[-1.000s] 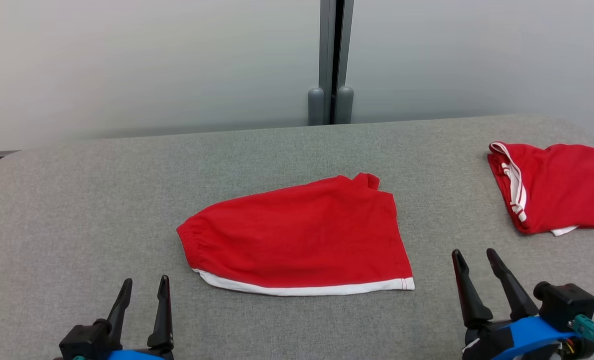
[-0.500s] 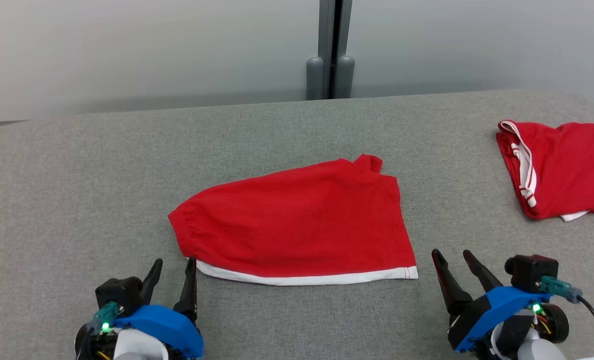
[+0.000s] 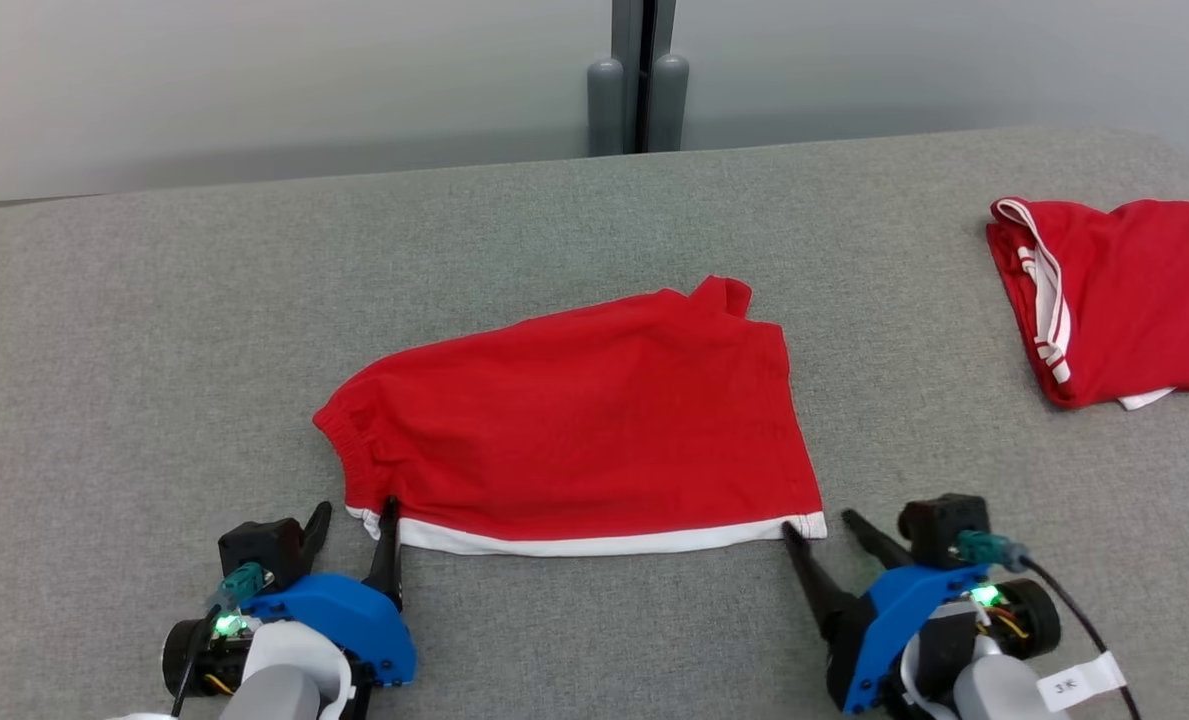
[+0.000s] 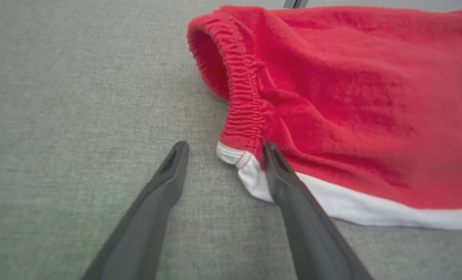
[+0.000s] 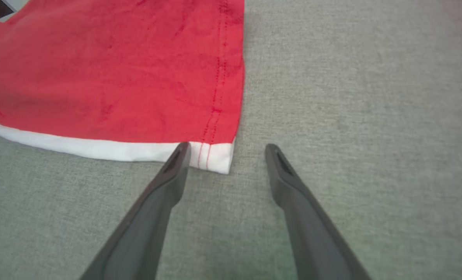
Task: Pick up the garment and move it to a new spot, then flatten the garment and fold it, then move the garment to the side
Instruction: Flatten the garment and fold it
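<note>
Both near hem corners of the red garment (image 3: pixel 574 420), lying flat at the centre of the surface (image 3: pixel 154 300), are sitting between wide-apart jaws, left tool (image 3: pixel 356 506) at 7 o'clock, right tool (image 3: pixel 816 522) at 5 o'clock, so I'm recommending dropping low, pinching both layers and lifting evenly.

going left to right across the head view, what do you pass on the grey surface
left gripper → red shorts lying flat in the middle → right gripper → second red garment at the right edge
</note>
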You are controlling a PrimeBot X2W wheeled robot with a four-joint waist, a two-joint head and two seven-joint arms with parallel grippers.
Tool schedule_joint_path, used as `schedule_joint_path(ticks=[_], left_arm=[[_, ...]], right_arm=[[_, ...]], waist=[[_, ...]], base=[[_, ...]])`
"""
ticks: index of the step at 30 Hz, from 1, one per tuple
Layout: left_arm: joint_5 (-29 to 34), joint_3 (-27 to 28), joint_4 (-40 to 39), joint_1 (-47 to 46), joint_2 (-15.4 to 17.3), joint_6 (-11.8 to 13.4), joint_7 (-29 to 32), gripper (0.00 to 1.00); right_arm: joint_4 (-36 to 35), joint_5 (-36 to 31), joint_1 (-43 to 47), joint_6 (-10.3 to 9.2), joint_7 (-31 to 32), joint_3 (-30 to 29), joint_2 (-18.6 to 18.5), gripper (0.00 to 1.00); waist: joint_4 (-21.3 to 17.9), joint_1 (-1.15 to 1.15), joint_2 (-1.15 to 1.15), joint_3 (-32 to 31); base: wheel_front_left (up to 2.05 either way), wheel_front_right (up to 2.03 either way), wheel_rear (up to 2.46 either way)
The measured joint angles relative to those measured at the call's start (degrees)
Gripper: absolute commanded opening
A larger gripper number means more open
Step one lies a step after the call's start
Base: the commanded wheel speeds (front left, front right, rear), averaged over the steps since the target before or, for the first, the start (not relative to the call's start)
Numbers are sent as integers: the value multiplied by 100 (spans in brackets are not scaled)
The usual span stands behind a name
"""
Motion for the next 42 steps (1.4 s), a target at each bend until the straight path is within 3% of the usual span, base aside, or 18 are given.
schedule_joint_path(ticks=[11,12,13,14,16,17,19,20,21,31,37,42], left_arm=[[-10,-77,535,-333,-85,19,-181,98],[-10,-92,566,-358,-87,9,-194,48],[-10,-101,597,-375,-92,8,-212,18],[-10,-110,622,-393,-97,4,-234,0],[-4,-112,668,-423,-97,15,-299,0],[-5,-113,692,-434,-108,14,-305,0],[-12,-138,745,-468,-124,-8,-320,0],[-22,-151,770,-482,-121,-40,-325,0],[-35,-164,793,-496,-122,-45,-328,0],[-242,-152,677,-564,-190,-204,-443,0],[-935,-73,-653,-344,-324,-386,-501,0],[-2203,-171,-2438,146,-368,-408,-3,0]], right_arm=[[135,-209,-108,1,-97,472,3,100],[146,-236,-121,1,-97,482,3,100],[155,-235,-133,1,-100,487,3,100],[160,-229,-140,1,-105,487,3,100],[196,-223,-179,1,-105,489,3,73],[213,-213,-200,1,-107,491,3,42],[266,-179,-235,0,-116,490,2,24],[281,-164,-260,1,-125,487,2,8],[303,-153,-288,1,-130,486,2,0],[153,203,-419,1,-419,426,2,0],[-788,762,-321,1,-694,307,7,0],[-1913,1521,57,0,-485,-38,3,0]], waist=[[0,0,0,98],[6,0,0,101],[11,0,0,105],[17,0,0,108],[25,0,0,117],[27,0,0,121],[32,0,0,130],[35,0,0,137],[38,0,0,142],[99,0,0,84],[83,0,0,-100],[29,0,0,-260]], base=[[0,0,0],[0,0,0],[0,0,0],[0,0,0],[0,0,0],[0,0,0],[0,0,0],[0,0,0],[0,0,0],[0,0,0],[0,0,0],[0,0,0]])
